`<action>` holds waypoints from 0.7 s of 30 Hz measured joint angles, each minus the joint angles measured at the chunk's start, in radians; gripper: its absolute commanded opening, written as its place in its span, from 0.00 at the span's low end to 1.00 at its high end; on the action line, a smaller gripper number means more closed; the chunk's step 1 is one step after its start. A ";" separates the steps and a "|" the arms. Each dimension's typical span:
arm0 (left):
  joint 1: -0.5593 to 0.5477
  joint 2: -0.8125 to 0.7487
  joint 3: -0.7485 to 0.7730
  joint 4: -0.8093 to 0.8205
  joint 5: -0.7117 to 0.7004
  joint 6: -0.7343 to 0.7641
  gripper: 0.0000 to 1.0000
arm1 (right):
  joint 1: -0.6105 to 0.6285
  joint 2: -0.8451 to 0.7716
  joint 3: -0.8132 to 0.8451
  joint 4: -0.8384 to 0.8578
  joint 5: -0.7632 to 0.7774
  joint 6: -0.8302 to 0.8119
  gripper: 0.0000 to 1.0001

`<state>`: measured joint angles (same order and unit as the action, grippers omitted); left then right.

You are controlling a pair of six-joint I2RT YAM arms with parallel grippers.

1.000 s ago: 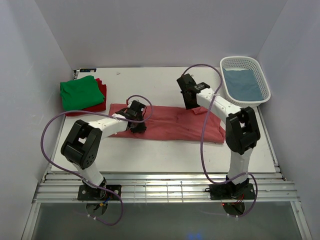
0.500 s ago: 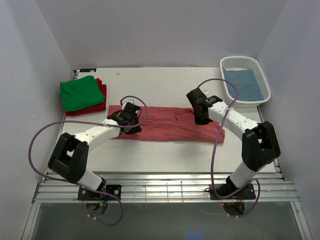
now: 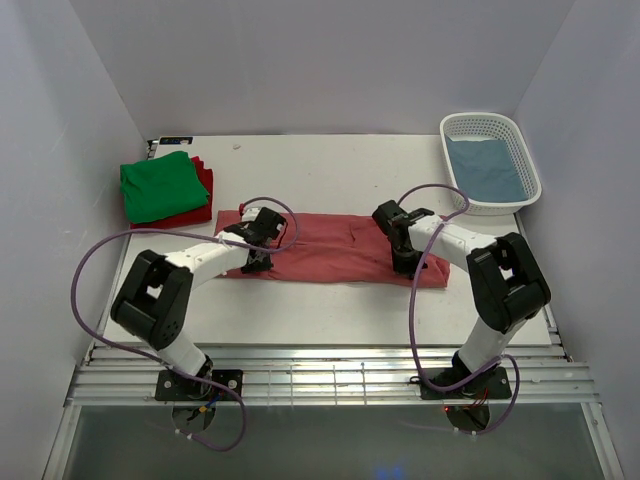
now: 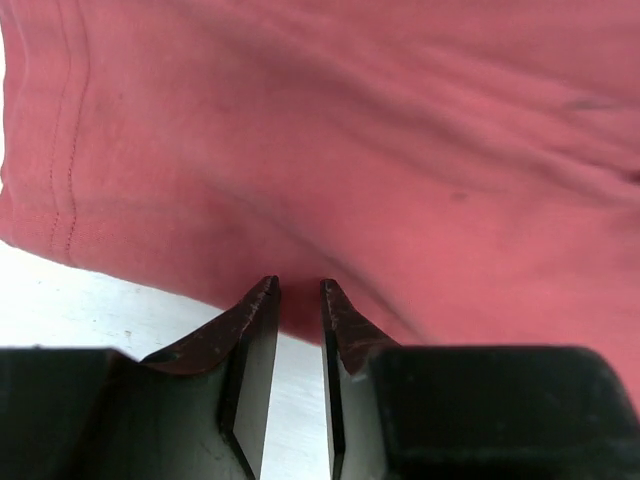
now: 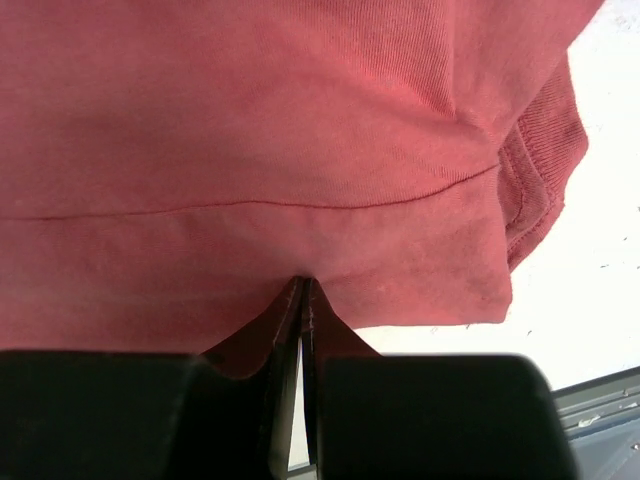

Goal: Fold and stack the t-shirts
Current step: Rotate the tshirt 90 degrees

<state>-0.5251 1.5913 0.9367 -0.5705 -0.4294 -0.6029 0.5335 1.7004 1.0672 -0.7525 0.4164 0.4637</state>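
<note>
1. the pink-red shirt [image 3: 330,250] lies as a long flat band on the table [image 3: 330,310], and both grippers sit at its near edge. most of the cloth lies ahead of the tips and between the two tools.
2. the left gripper [image 4: 298,285] is almost together with a thin slot left between the tips. the shirt's edge lies in that slot, and you cannot tell from this view whether it is truly pinched. a stitched hem runs off to the left of the tips.
3. the right gripper [image 5: 301,282] is pressed together on the shirt's edge, and the cloth puckers at its tips. the ribbed collar lies just to the right of them.
4. this shirt is light, soft and limp. judge that it will sag and drag between your two holds, and that a thin pinch can slip off or take only the top layer.
5. take hold right at the near edge through all layers. keep the grippers well apart and level so the fold lands straight.
6. the green shirt [image 3: 158,185] lies folded on the dark red shirt [image 3: 203,185], beyond and left of the left gripper.
7. the grey-blue shirt [image 3: 485,165] waits in the basket [image 3: 530,175], beyond and right of the right gripper.
</note>
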 measured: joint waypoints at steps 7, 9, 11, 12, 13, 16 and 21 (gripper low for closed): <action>0.009 0.102 0.042 -0.045 -0.070 -0.035 0.30 | -0.022 0.053 0.008 0.003 -0.004 -0.006 0.08; 0.008 0.115 0.056 -0.060 -0.075 -0.054 0.29 | -0.031 0.071 0.030 -0.010 -0.006 -0.018 0.08; 0.006 0.114 0.055 -0.064 -0.076 -0.080 0.28 | -0.047 0.097 0.062 -0.023 -0.008 -0.035 0.08; 0.006 0.112 0.050 -0.062 -0.076 -0.095 0.28 | -0.059 0.114 0.084 -0.029 -0.008 -0.045 0.08; 0.004 0.104 0.040 -0.056 -0.074 -0.111 0.27 | -0.072 0.134 0.108 -0.033 -0.008 -0.055 0.08; -0.004 0.064 -0.008 -0.032 -0.064 -0.164 0.26 | -0.111 0.203 0.203 -0.053 -0.012 -0.088 0.08; -0.066 -0.037 -0.106 -0.024 -0.013 -0.261 0.24 | -0.153 0.354 0.421 -0.088 -0.003 -0.141 0.08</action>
<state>-0.5915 1.5539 0.8310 -0.5941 -0.4423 -0.8635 0.3805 2.0548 1.4879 -0.8406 0.4129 0.3229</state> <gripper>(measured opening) 0.242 0.078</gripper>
